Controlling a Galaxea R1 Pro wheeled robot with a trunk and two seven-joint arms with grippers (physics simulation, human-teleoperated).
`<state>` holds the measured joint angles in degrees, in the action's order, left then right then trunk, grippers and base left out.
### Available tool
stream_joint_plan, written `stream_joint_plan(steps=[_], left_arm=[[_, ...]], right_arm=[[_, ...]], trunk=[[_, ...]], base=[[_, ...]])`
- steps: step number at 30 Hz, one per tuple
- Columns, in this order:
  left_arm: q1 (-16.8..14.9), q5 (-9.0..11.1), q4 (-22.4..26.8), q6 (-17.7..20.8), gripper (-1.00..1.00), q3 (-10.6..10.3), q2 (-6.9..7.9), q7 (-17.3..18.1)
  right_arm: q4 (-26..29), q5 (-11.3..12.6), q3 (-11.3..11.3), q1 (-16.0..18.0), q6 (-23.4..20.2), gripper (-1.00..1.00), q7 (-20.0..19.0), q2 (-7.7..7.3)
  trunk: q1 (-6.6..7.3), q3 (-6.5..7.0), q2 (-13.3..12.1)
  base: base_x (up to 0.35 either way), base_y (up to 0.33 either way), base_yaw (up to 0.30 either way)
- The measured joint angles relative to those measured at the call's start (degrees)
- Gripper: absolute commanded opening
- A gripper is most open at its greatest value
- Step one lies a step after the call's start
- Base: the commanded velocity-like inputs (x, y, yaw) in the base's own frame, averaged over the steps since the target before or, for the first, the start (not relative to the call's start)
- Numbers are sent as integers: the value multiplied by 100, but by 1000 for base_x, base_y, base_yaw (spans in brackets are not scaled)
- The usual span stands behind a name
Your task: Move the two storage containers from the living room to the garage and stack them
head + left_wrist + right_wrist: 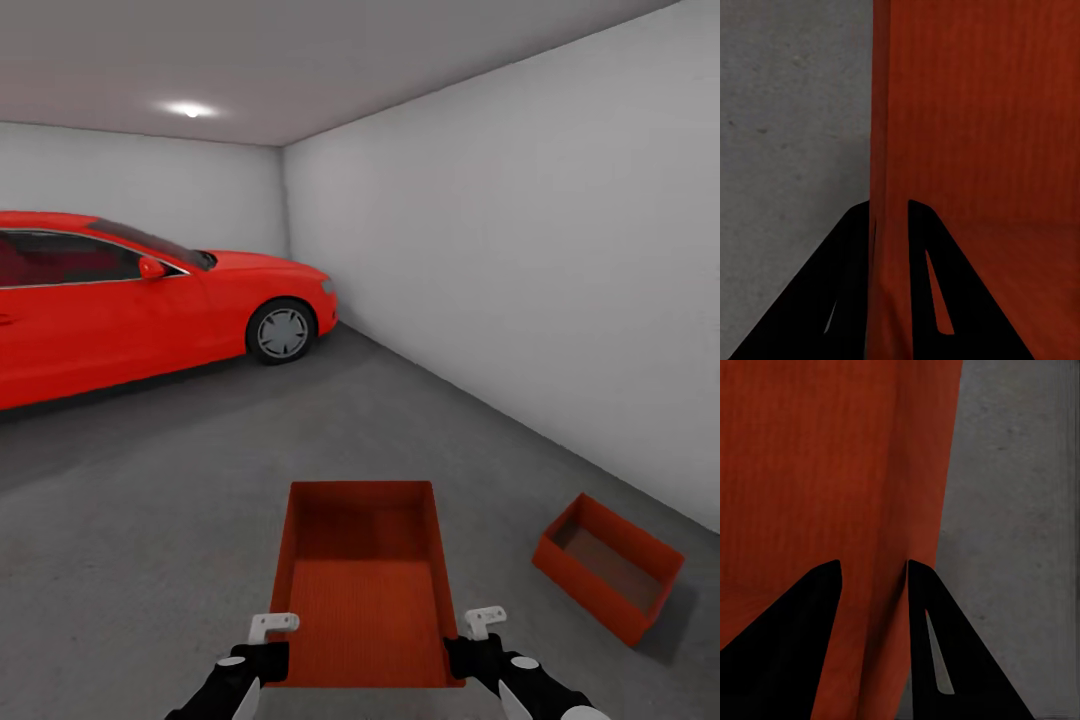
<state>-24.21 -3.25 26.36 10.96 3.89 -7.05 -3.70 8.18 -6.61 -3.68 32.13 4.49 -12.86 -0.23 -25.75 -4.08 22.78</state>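
Nearest the head camera, the left gripper point(268, 640) and the right gripper point(478, 636) grip the near corners of a bin point(365, 590) and hold it out in front of the robot, open side up and roughly level. In the left wrist view, the left gripper point(891, 225) has its two dark fingers point(937, 292) clamped on the bin point(975, 135), one on each side of the bin's left wall. In the right wrist view, the right gripper point(870, 581) is at the right wall of the bin point(825, 465), its two fingers apart, the left one well clear of the wall's ribbed orange-red surface.

Beneath and beside the held bin lies the floor point(150, 520), dark grey and speckled; it shows next to the bin's walls in the left wrist view point(787, 127) and the right wrist view point(1020, 510).

To the right and a little farther off, the second bin point(607, 567) sits on the floor near the foot of the right wall point(520, 260), turned at an angle to the held bin and well apart from it.

Farther back on the left stands a red car point(130, 295), its nose toward the room's far corner. Above, a ceiling light point(190, 109) glows.
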Motion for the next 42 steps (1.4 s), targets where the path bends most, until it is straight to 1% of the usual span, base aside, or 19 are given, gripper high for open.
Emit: stream_joint_plan(steps=[8,17,33,36,38,42], left_arm=[[0,-1,4,0,-100,-2,0,0],[1,7,4,1,-100,-9,7,2],[0,-3,8,12,-100,-1,-1,-1],[0,-29,15,22,-100,19,-19,-8],[0,29,22,22,-100,-39,28,8],[0,-11,21,26,-100,0,-4,-3]], right_arm=[[0,0,-2,0,4,-100,-1,0],[0,3,2,1,2,-100,3,5],[1,1,-4,0,-4,-100,-2,0],[0,-2,-12,0,-4,-100,-21,-14],[0,1,-5,0,-1,-100,16,20],[0,-1,-12,0,-3,-100,-8,-3]], trunk=[[0,-53,0],[0,-69,1],[0,-69,1],[2,-70,1],[3,-70,1],[3,-70,2]], base=[[0,0,-202],[0,0,-71],[0,0,-268],[203,75,-277],[278,34,-277],[306,11,-277]])
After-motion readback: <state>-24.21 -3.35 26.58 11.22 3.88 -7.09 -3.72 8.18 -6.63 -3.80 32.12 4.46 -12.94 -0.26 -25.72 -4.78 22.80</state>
